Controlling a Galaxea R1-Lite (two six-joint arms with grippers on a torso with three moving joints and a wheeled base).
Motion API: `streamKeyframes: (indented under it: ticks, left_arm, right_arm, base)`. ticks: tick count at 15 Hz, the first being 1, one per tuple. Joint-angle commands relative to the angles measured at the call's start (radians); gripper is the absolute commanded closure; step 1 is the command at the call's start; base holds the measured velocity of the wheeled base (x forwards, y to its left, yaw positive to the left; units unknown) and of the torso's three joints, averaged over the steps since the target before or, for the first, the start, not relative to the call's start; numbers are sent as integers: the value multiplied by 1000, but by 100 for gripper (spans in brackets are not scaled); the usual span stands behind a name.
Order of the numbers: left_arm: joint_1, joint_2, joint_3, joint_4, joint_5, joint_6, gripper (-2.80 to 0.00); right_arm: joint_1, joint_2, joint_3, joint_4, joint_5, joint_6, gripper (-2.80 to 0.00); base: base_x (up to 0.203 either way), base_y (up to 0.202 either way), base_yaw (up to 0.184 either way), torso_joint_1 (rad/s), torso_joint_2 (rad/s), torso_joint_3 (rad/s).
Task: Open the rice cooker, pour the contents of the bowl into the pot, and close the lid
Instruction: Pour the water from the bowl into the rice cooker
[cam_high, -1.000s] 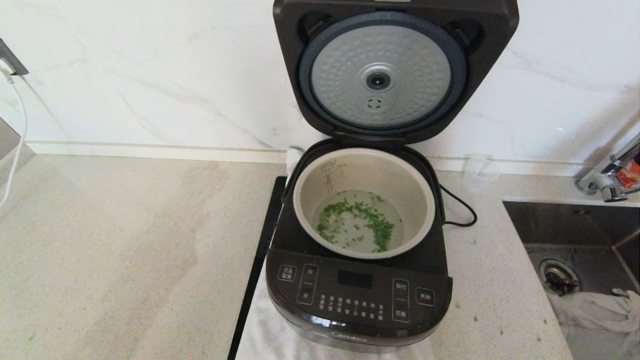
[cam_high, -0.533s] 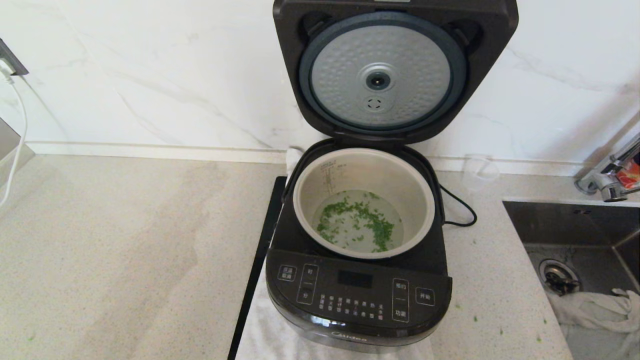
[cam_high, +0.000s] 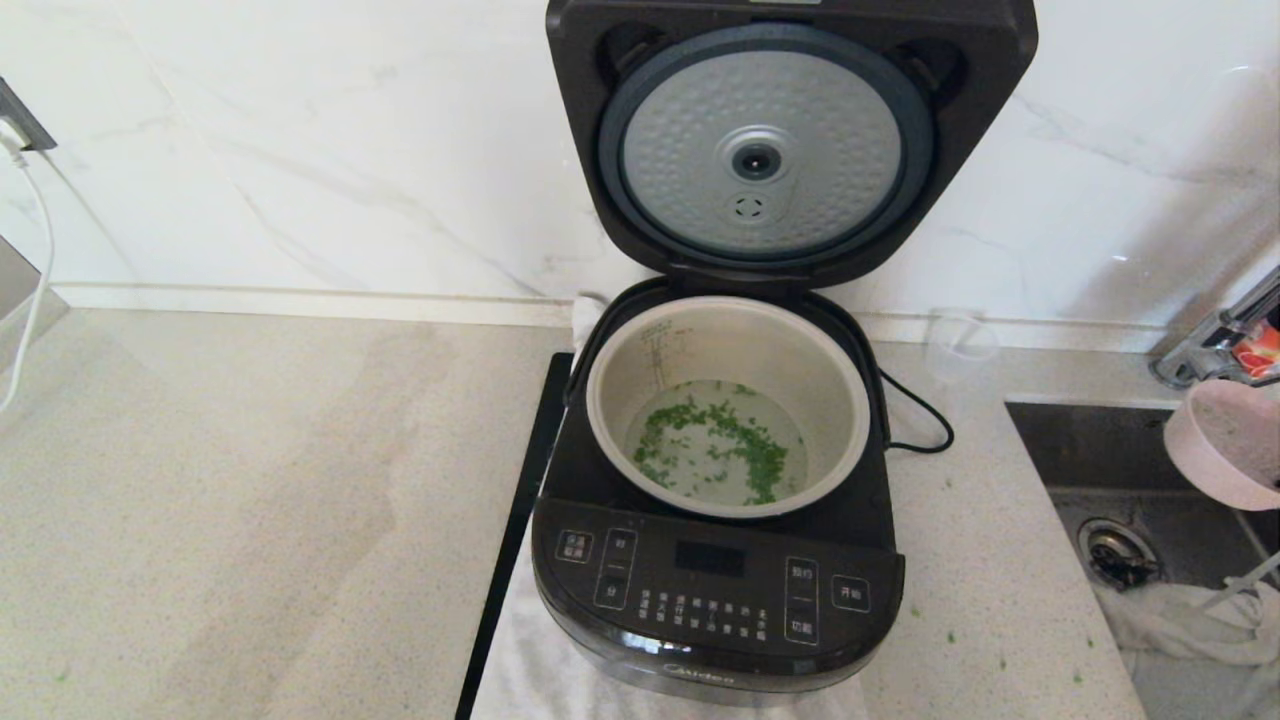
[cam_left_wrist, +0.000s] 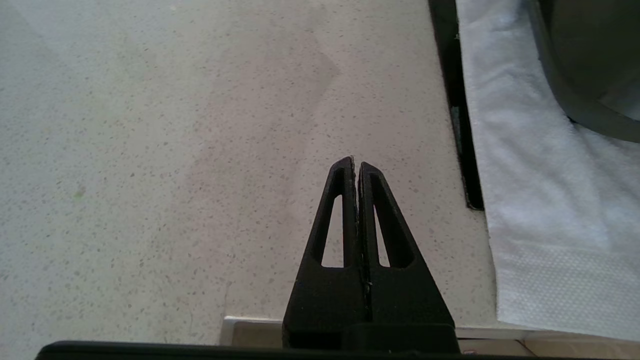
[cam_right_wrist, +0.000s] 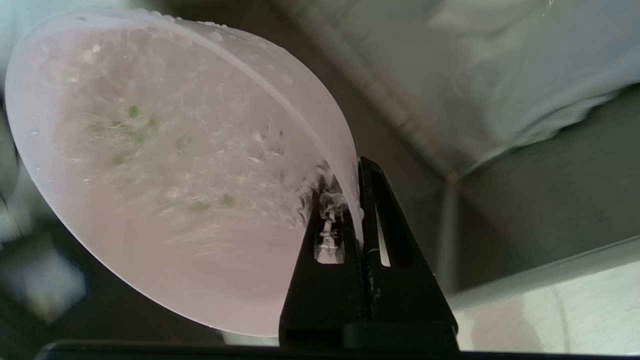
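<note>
The black rice cooker (cam_high: 716, 590) stands on the counter with its lid (cam_high: 790, 140) raised upright, silver inner plate facing me. Its grey-beige pot (cam_high: 728, 404) holds chopped green bits (cam_high: 715, 440) in clear water. At the right edge of the head view the pale pink bowl (cam_high: 1228, 442) hangs tilted above the sink. My right gripper (cam_right_wrist: 356, 167) is shut on the rim of that bowl (cam_right_wrist: 165, 175), which carries liquid and a few green specks. My left gripper (cam_left_wrist: 356, 164) is shut with nothing in it, low over the counter left of the cooker.
A steel sink (cam_high: 1150, 470) with a white cloth (cam_high: 1190, 620) lies to the right, a tap (cam_high: 1215, 350) behind it. A clear measuring cup (cam_high: 960, 345) stands by the wall. A white towel (cam_left_wrist: 530, 190) lies under the cooker, its cord (cam_high: 915, 415) trailing right.
The pink bowl has come into the head view at the right edge over the sink; it was out of view before. The cooker and lid have not moved.
</note>
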Motion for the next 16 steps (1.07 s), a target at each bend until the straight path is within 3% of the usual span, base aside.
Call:
streamKeyframes:
  ticks: [1, 4, 7, 12, 16]
  left_arm:
    - [0, -1, 0, 0, -1, 1, 0]
    - [0, -1, 0, 0, -1, 1, 0]
    - [0, -1, 0, 0, -1, 1, 0]
    - [0, -1, 0, 0, -1, 1, 0]
    - [0, -1, 0, 0, -1, 1, 0]
  right_arm:
    - [163, -175, 57, 6, -48, 9, 0]
    - [369, -271, 39, 66, -133, 43, 0]
    - [543, -302, -106, 196, -196, 100, 0]
    - [721, -262, -293, 383, -215, 135, 0]
    - [860, -202, -375, 429, -301, 184, 0]
  base:
    - [0, 0, 0, 0, 0, 0]
    - [0, 0, 0, 0, 0, 0]
    - [0, 0, 0, 0, 0, 0]
    - [0, 0, 0, 0, 0, 0]
    - [0, 0, 0, 0, 0, 0]
